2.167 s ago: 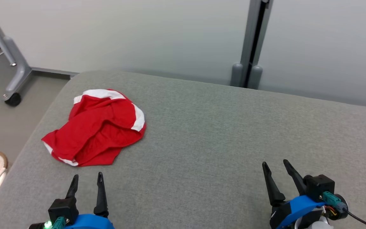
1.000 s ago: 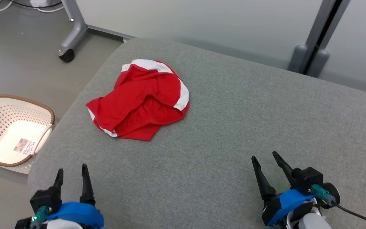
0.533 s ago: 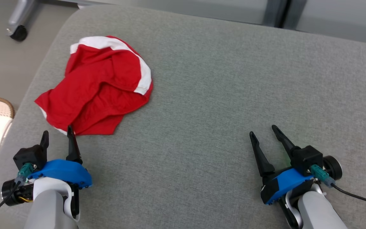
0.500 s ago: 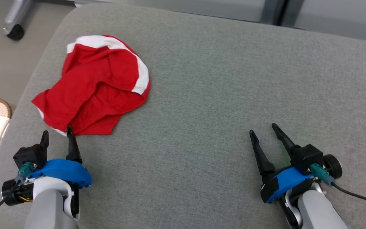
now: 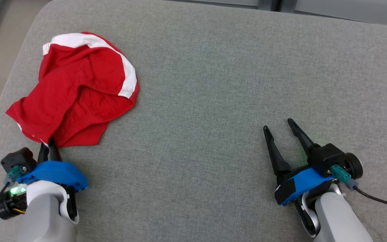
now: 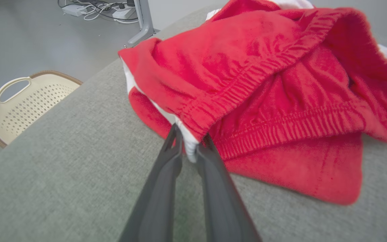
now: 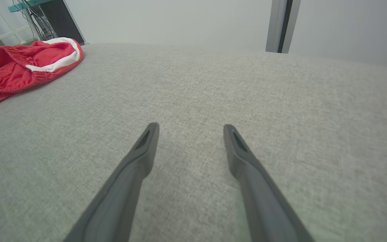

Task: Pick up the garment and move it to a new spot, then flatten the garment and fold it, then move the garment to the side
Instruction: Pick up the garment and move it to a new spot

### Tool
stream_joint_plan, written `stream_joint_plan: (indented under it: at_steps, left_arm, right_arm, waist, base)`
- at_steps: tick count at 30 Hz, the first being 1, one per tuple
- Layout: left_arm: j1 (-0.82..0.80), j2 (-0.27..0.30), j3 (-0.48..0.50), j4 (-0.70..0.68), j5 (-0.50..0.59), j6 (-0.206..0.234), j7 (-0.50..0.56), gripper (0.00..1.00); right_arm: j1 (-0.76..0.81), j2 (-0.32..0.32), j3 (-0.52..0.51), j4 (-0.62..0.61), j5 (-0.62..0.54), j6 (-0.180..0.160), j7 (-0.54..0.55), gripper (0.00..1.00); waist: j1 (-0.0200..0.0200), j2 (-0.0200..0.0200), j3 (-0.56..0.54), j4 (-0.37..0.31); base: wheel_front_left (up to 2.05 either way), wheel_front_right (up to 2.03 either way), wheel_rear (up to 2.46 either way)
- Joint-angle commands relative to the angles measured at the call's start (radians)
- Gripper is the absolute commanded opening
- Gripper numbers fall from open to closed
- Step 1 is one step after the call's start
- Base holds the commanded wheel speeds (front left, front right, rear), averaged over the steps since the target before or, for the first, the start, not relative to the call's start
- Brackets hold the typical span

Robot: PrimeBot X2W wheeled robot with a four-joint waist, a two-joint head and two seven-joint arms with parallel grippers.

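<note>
One garment (image 6: pixel 264 84) edge pinched in L gripper (image 6: pixel 191 139); R gripper (image 7: pixel 190 127) spread.

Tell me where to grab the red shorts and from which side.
Probably best is the near corner of the red shorts, at the white side stripe, coming in low from the robot's side. That corner pokes out of the crumpled heap toward the robot, and the left pincer pinches it.

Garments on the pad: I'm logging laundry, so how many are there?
1. The red garment lies on the pad's left side, its near edge between the left gripper's fingers. Another could hide beneath it.
</note>
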Motion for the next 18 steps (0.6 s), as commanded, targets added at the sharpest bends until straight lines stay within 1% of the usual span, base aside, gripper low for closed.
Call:
stream_joint_plan:
  at_steps: [1, 5, 11, 15, 18]
  left_arm:
    - [-0.019, 0.006, 0.007, -0.010, -0.006, -0.007, -0.003, 0.00]
    - [-0.012, 0.011, 0.018, -0.082, 0.009, -0.023, -0.003, 0.00]
    - [-0.038, 0.028, -0.013, -0.254, 0.054, -0.060, -0.003, 0.00]
    - [-0.061, 0.038, -0.042, -0.382, 0.066, -0.081, -0.003, 0.00]
    - [-0.083, 0.040, -0.086, -0.465, 0.073, -0.090, -0.003, 0.00]
  right_arm:
    - [-0.003, -0.007, -0.007, 0.007, 0.009, -0.001, 0.000, 1.00]
    - [0.005, -0.007, -0.008, 0.011, 0.028, -0.001, 0.000, 1.00]
    - [0.020, -0.006, -0.001, 0.011, 0.066, -0.001, 0.000, 1.00]
    - [0.031, -0.006, 0.011, 0.010, 0.104, -0.001, 0.000, 1.00]
    - [0.040, -0.006, 0.011, 0.007, 0.127, -0.001, 0.000, 1.00]
  waist:
    - [-0.0001, -0.0003, -0.005, -0.002]
    - [-0.0001, -0.0003, -0.029, -0.006]
    - [-0.0001, -0.0003, -0.080, -0.023]
    - [-0.0001, -0.0003, -0.118, -0.053]
    - [-0.0001, -0.0003, -0.139, -0.086]
  base:
    - [0.00, 0.00, 0.00]
    - [0.00, 0.00, 0.00]
    - [0.00, 0.00, 0.00]
    - [0.00, 0.00, 0.00]
    - [0.00, 0.00, 0.00]
